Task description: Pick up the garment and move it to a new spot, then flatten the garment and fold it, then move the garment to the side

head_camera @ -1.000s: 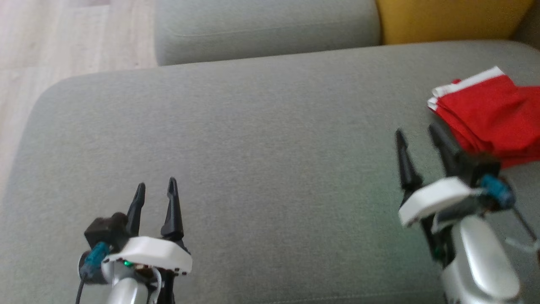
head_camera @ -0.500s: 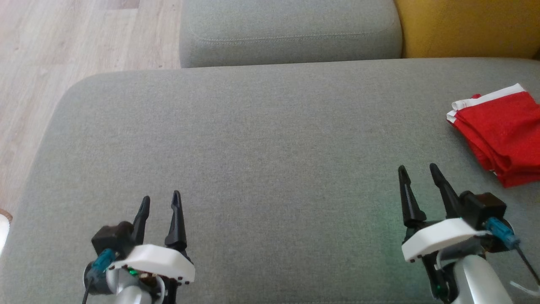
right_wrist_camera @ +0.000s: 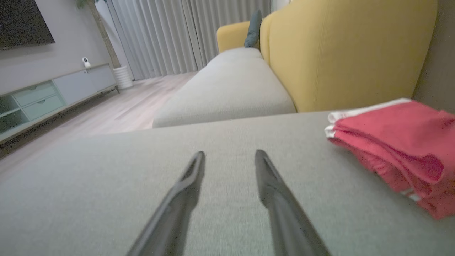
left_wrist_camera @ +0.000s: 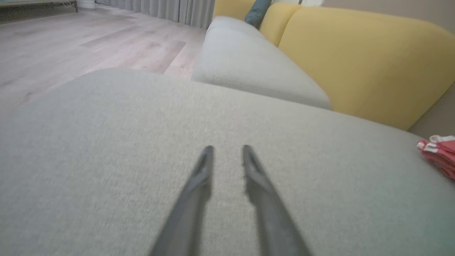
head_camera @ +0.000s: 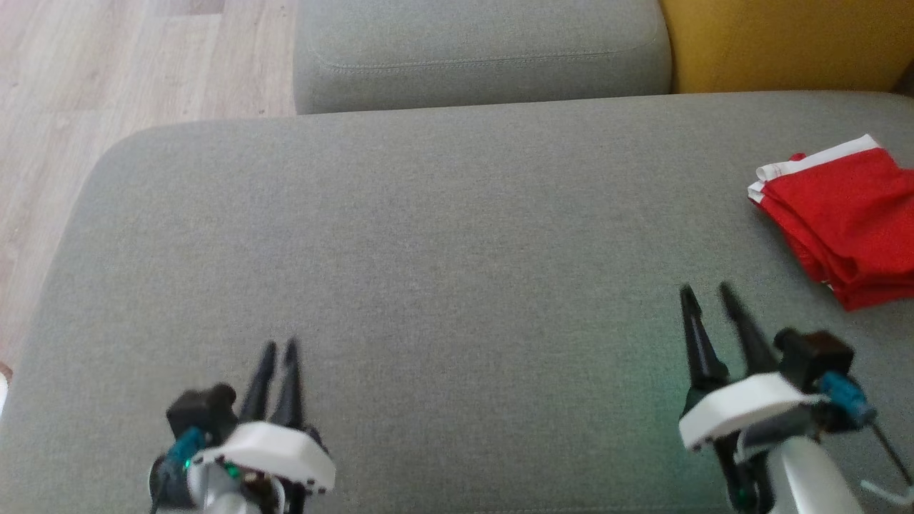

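Grey seat cushion (head_camera: 443,235): broad, bare across middle, both grippers low over near edge. Second grey cushion (head_camera: 478,50) behind it, yellow backrest (head_camera: 778,43) far right, pale wood floor (head_camera: 107,78) left.

Right wrist view adds grey curtains (right_wrist_camera: 170,35), low cabinet (right_wrist_camera: 42,96), dark screen (right_wrist_camera: 21,21), teal pillow (right_wrist_camera: 254,30).

Red garment (head_camera: 846,214): white-edged, folded in layers, at cushion's right end. Small at edge in left wrist view, close in right wrist view.

Right gripper (head_camera: 707,290): fingers apart, empty, near garment, path unobstructed.

Left gripper (head_camera: 280,345): narrow gap, empty, well apart from garment.
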{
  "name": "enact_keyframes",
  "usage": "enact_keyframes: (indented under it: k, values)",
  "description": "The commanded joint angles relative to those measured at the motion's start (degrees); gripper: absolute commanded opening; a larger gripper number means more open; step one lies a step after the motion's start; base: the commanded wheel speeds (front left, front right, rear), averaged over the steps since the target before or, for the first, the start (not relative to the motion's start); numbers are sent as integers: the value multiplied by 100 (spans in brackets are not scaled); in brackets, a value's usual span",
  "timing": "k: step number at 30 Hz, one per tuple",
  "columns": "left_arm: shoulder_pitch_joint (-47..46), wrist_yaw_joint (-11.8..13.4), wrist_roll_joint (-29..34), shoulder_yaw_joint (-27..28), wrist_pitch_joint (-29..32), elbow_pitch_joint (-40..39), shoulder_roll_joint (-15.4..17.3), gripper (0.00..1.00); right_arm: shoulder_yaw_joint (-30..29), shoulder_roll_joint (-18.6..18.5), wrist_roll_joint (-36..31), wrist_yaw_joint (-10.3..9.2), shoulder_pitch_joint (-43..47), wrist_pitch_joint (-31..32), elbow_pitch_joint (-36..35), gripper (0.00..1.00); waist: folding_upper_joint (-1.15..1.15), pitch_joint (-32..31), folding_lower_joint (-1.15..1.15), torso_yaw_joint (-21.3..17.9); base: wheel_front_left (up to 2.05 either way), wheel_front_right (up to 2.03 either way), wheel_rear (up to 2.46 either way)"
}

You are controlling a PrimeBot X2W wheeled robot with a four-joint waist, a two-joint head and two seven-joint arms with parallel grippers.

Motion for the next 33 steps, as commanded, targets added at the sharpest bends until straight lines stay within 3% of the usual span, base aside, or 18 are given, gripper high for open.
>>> enact_keyframes:
  k: [1, 33]
  values:
    - [12, -3, -14, 3, 3, 33, 0, 0, -2, 1, 14, 0, 11, 6, 36, 0, 0, 0, 0, 0, 0, 0, 0]
    - [-56, -288, -1729, 464, 488, 15, 5, 0, -214, 2, 1967, 9, 40, 317, 48, 0, 0, 20, 0, 15, 0, 0, 0]
